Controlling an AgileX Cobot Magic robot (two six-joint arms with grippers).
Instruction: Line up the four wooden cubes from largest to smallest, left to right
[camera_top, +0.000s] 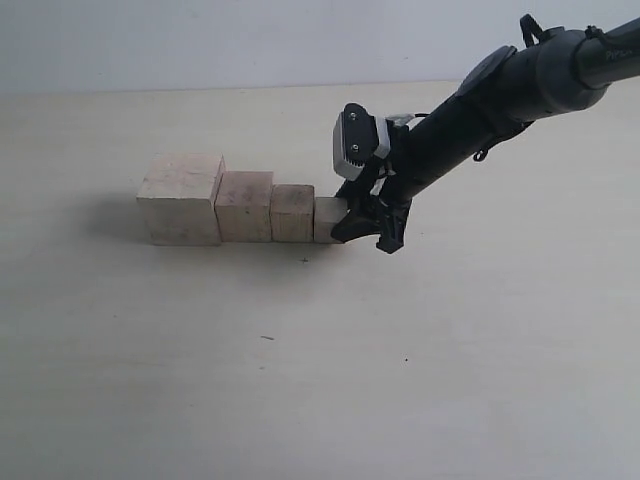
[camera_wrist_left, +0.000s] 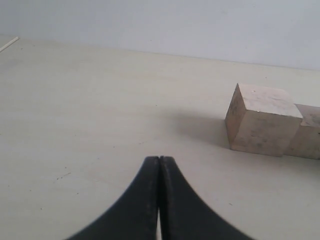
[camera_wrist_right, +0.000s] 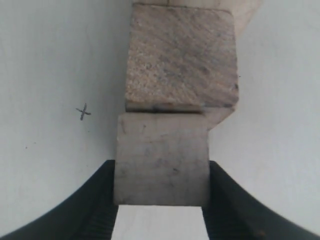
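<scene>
**A:** Where is the smallest cube (camera_top: 328, 219)?

**B:** At the right end of the row on the bench (camera_top: 300, 380), touching the third cube (camera_top: 292, 212). The second cube (camera_top: 244, 205) and the largest cube (camera_top: 181, 198) continue to the left. The right end effector (camera_wrist_right: 161, 197) is clamped on its two sides.

**A:** How to finish well?

**B:** I'd open evenly, then lift straight up so the row isn't nudged.

**A:** And the left end effector (camera_wrist_left: 159, 165)?

**B:** Pressed together on nothing, left of the largest cube and apart from it
</scene>
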